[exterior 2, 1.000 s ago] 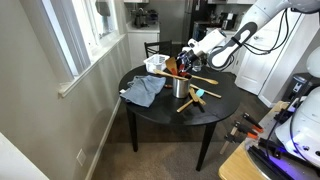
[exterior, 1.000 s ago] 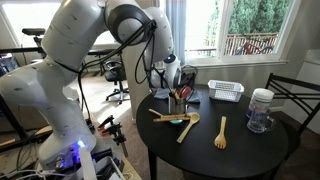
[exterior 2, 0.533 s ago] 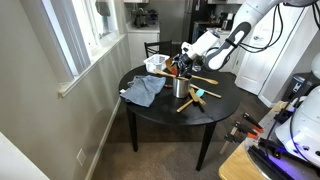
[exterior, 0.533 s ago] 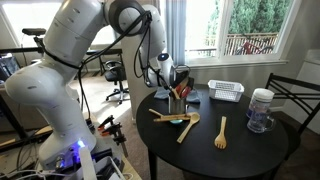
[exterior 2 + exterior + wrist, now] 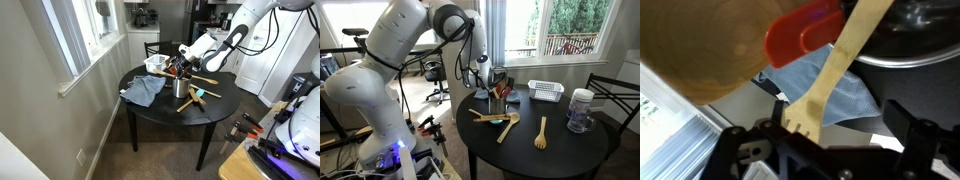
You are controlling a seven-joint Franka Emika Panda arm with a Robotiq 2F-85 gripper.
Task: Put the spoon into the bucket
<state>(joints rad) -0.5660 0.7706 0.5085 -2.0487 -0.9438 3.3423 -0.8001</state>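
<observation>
1. Gripper [image 5: 830,150]: hovering just above the bucket [image 5: 501,102]. In the wrist view its jaws are standing wide apart and clamping nothing.
2. Bucket: standing upright on the round table [image 5: 570,150], at the side nearest the arm and just beside a crumpled blue cloth [image 5: 143,92]. A red spatula [image 5: 805,30] and a slotted wooden fork [image 5: 835,65] are leaning out of it.
3. Spoon [image 5: 700,50]: I am reading the large tan curve in the wrist view's upper left as its bowl, rising out of the bucket close to the lens. Blur is preventing certainty.
4. Another wooden spoon [image 5: 508,128] is lying loose on the table beside a turquoise spatula [image 5: 501,120].
5. Handling, as a judgement: the spoon is looking light, stiff, dry and sturdy, so it is unlikely to be slipping or breaking. The narrow handle, taken across its width near the middle, is offering the surest hold, since the bowl is too broad and rounded. The small bucket may be tipping if the utensils inside are levered sideways.
</observation>
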